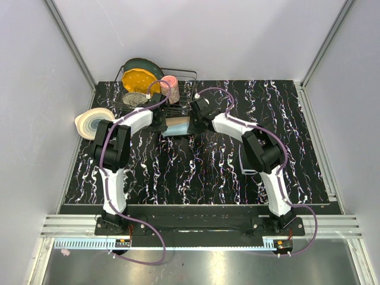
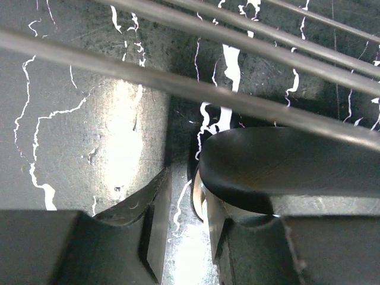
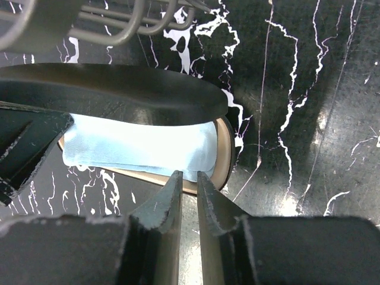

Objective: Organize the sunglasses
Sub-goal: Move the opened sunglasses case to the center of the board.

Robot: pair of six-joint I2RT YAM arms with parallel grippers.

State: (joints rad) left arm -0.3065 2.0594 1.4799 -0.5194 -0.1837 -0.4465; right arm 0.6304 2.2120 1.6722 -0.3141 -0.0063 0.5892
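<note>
Thin whitish-framed sunglasses: at the right of the table, partly hidden by the right arm in the top view.
A light-blue cloth (image 3: 136,145) fills the half-open black oblong case (image 3: 107,89) at the far middle of the table. No frame, lens or arm shows past its edges.

robot lab cell: white panels (image 1: 196,35), aluminium rails (image 1: 65,225)

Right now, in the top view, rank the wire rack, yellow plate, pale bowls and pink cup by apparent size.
1. wire rack
2. pale bowls and yellow plate, which look too alike to rank
3. pink cup
</note>
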